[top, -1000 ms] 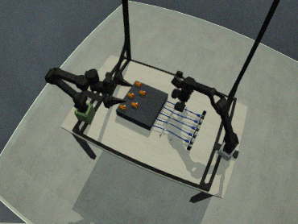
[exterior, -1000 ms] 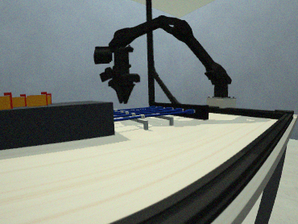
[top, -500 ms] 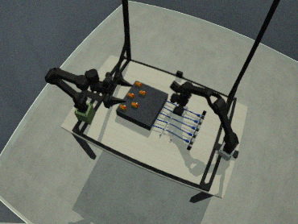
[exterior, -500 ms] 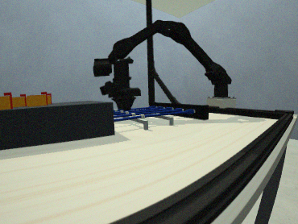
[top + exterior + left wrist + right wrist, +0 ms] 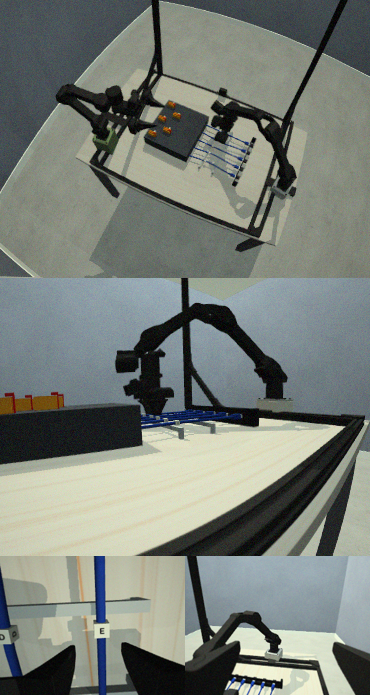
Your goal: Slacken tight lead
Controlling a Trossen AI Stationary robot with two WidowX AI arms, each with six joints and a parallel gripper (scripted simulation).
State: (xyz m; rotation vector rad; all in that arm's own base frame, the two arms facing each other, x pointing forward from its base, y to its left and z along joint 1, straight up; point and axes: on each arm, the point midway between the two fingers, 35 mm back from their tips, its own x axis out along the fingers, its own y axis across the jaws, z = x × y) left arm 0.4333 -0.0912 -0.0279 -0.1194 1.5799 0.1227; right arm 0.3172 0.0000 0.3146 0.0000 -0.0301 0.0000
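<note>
My left gripper (image 5: 98,648) (image 5: 153,414) is partly open and points down over the leads. Its fingers stand on either side of blue lead E (image 5: 100,587), not touching it. The white E tag (image 5: 102,631) is just beyond the fingertips. Lead D (image 5: 4,609) runs to the left in the left wrist view. The leads run from the dark box (image 5: 185,127) (image 5: 70,433) to the black plug strip. Orange handles (image 5: 177,115) (image 5: 46,403) sit on the box; their letters are unreadable. My right gripper (image 5: 159,115) (image 5: 286,645) is wide open and empty at the handle side of the box.
Grey rails (image 5: 124,606) (image 5: 181,432) cross under the leads. The black plug strip (image 5: 235,183) (image 5: 280,683) holds the far lead ends. A black frame (image 5: 175,208) (image 5: 260,517) edges the table, with dark posts (image 5: 158,40) rising from it.
</note>
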